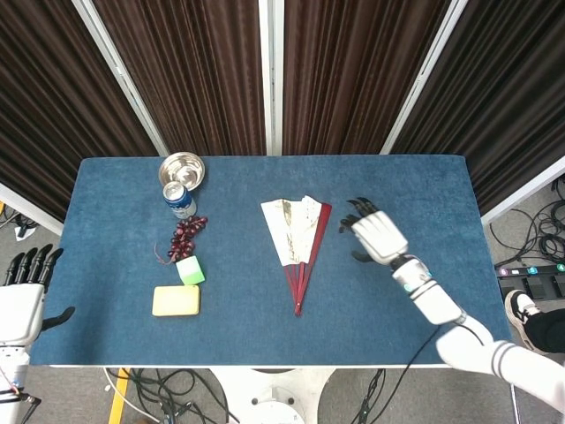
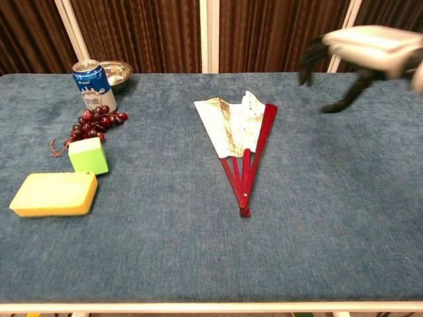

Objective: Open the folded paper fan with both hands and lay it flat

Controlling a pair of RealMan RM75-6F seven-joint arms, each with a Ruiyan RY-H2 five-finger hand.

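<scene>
The paper fan (image 1: pixel 297 238) lies partly spread on the blue table, white leaf toward the back, red ribs meeting at a pivot near the front; the chest view shows the fan (image 2: pixel 239 135) at mid-table. My right hand (image 1: pixel 374 233) hovers above the table just right of the fan's red outer rib, fingers apart and empty; in the chest view the right hand (image 2: pixel 360 49) is raised at the upper right. My left hand (image 1: pixel 24 291) stays off the table's left edge, fingers apart, holding nothing, and is absent from the chest view.
On the left side stand a blue can (image 1: pixel 179 200) and a metal bowl (image 1: pixel 182 169), with a grape bunch (image 1: pixel 183 235), a green cube (image 1: pixel 190 270) and a yellow sponge (image 1: pixel 176 300) in front of them. Dark curtains hang behind the table (image 1: pixel 397 185).
</scene>
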